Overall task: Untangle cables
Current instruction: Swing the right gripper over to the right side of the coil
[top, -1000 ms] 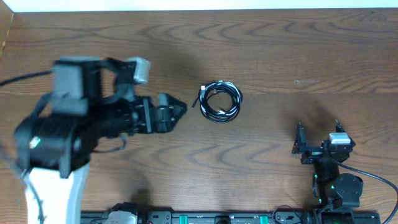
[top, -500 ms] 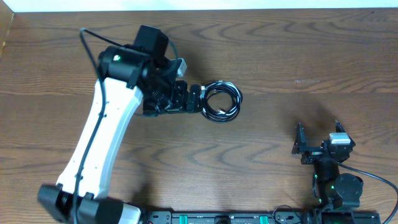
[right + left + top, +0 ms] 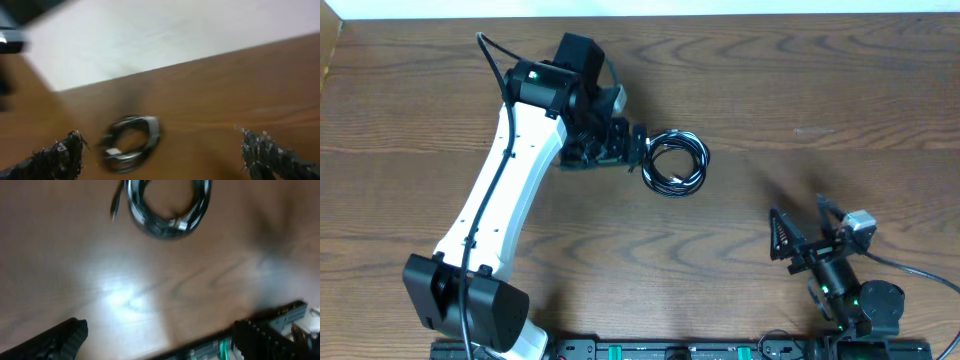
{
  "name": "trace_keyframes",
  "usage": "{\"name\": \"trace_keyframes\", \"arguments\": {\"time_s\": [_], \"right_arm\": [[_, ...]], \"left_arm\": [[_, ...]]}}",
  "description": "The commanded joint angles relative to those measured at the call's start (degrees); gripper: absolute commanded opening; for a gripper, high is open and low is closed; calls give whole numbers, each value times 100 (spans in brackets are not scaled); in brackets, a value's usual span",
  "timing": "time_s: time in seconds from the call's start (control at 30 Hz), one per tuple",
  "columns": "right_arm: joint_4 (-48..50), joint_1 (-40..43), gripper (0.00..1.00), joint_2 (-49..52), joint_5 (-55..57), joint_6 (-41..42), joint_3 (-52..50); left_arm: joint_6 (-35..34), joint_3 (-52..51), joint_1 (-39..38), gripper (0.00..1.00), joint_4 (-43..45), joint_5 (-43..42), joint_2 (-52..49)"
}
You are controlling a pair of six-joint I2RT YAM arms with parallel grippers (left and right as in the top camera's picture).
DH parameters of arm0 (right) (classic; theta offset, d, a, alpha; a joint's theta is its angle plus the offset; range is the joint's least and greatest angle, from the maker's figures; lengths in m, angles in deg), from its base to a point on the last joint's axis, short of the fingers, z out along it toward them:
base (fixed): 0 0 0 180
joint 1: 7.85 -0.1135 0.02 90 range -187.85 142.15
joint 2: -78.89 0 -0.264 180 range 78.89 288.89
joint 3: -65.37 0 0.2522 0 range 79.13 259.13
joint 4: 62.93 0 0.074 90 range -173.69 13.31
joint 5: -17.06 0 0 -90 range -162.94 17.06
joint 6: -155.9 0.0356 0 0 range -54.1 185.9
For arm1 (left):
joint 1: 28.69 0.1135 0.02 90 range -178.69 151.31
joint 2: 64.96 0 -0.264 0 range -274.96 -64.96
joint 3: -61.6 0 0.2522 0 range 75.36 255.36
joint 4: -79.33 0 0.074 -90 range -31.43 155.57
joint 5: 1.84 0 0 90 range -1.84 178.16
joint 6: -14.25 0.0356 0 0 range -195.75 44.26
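The cables [image 3: 674,163] lie coiled together in one black bundle with a small white part, on the wooden table at the middle. The coil shows blurred at the top of the left wrist view [image 3: 167,207] and at lower left in the right wrist view [image 3: 131,141]. My left gripper [image 3: 638,150] is open, its fingertips just left of the coil, apart from it. My right gripper [image 3: 803,238] is open and empty at the lower right, tilted up toward the coil and far from it.
The table's front edge carries a black rail with green lights [image 3: 650,351]. The white left arm [image 3: 495,205] stretches diagonally over the table's left half. A pale wall [image 3: 150,35] lies beyond the far table edge.
My left arm has swung up and right, its gripper now beside the coil. My right gripper has tilted and turned toward the coil. The coil has not moved.
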Motion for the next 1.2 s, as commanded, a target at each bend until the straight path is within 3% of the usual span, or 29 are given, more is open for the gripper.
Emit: {"name": "trace_keyframes", "arguments": {"time_s": [0.0, 0.2, 0.3, 0.4, 0.57, 0.87, 1.0, 1.17], "right_arm": [[428, 20, 99, -31, -791, 1735, -15], [2271, 24, 99, -31, -1333, 1624, 111], [2330, 26, 99, -31, -1561, 1394, 678], [1399, 26, 99, 11, -1561, 726, 1587], [-1421, 26, 99, 538, -664, -479, 3495], [-6059, 24, 99, 3126, -739, -1488, 6581], [-6671, 24, 99, 4240, -1493, -1432, 7357], [-5831, 20, 99, 5012, -2559, -686, 7458]], "left_arm": [[74, 31, -13, 98, 350, 76, -22], [70, 31, -13, 98, 463, 72, -22], [72, 31, -13, 98, 278, 72, -22], [70, 31, -13, 98, -42, 70, -22], [74, 28, -13, 98, -1025, 31, -22], [76, -107, -13, 98, -1126, 35, -22], [76, -116, -13, 98, -1095, 39, -22], [74, -116, -13, 98, -1027, 529, -22]]}}
